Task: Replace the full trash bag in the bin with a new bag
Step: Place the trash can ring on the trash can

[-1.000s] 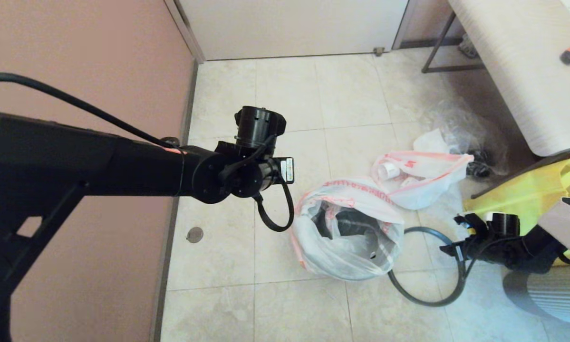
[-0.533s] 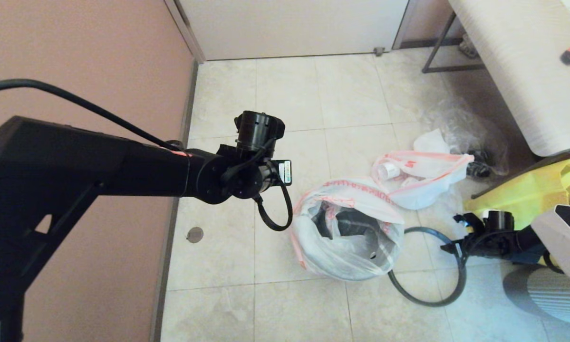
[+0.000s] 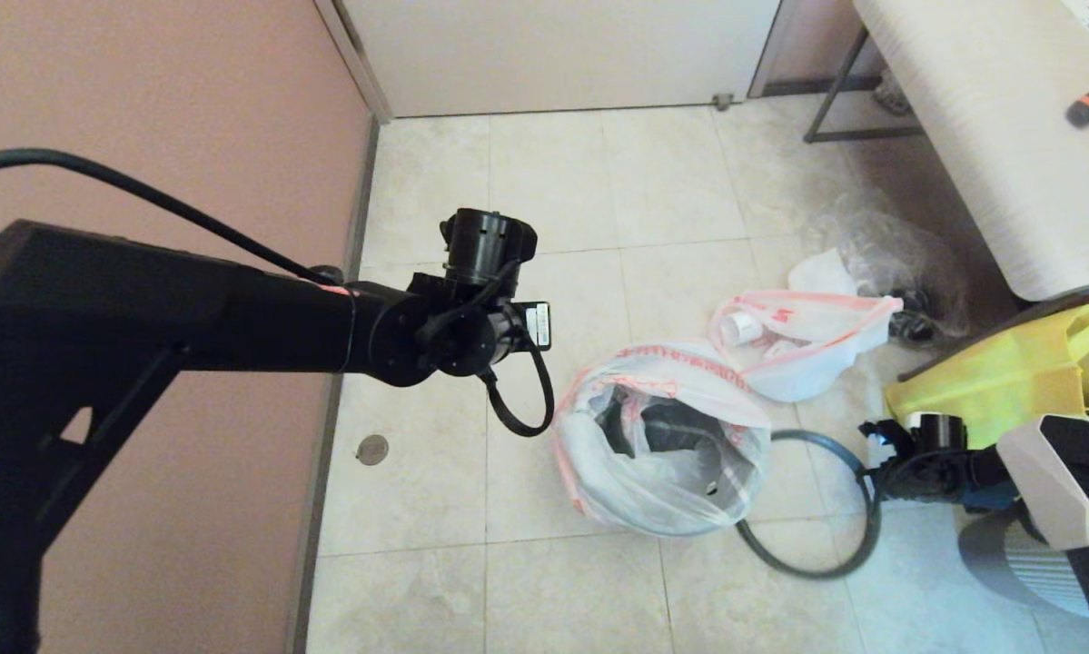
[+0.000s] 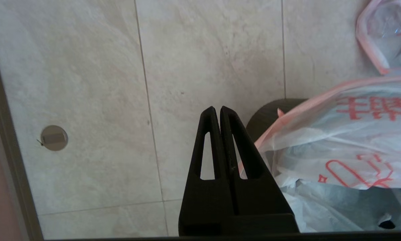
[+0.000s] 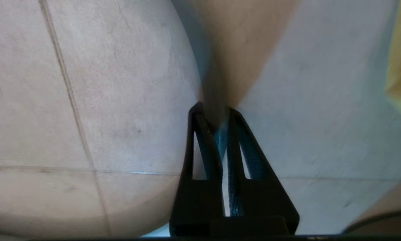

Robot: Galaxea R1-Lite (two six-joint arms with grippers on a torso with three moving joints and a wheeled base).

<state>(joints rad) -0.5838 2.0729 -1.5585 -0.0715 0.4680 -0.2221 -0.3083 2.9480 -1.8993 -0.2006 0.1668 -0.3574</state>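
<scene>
The black bin (image 3: 662, 425) stands on the tiled floor with the new bag (image 3: 662, 481), white with orange-red print, draped loosely over its mouth. The bin's black wall (image 4: 267, 117) shows beside the new bag (image 4: 347, 147) in the left wrist view. My left gripper (image 4: 217, 108) hangs shut and empty just left of the bin. The full trash bag (image 3: 807, 350), white with pink-red edges, lies behind the bin. The dark grey hoop rim (image 3: 812, 575) lies on the floor right of the bin. My right gripper (image 3: 874, 472) is shut on the rim's right side; the rim (image 5: 215, 83) runs out from between the fingertips.
A yellow fabric tote (image 3: 1007, 381) sits at the right, close to my right arm. A clear plastic bag (image 3: 889, 245) lies behind the full trash bag, under a pale table (image 3: 980, 136). A pink wall (image 3: 144, 109) runs along the left, with a floor drain (image 3: 372, 449) near it.
My right gripper has gone from open to shut on the hoop rim, and the rim has shifted slightly left. The left arm has barely moved.
</scene>
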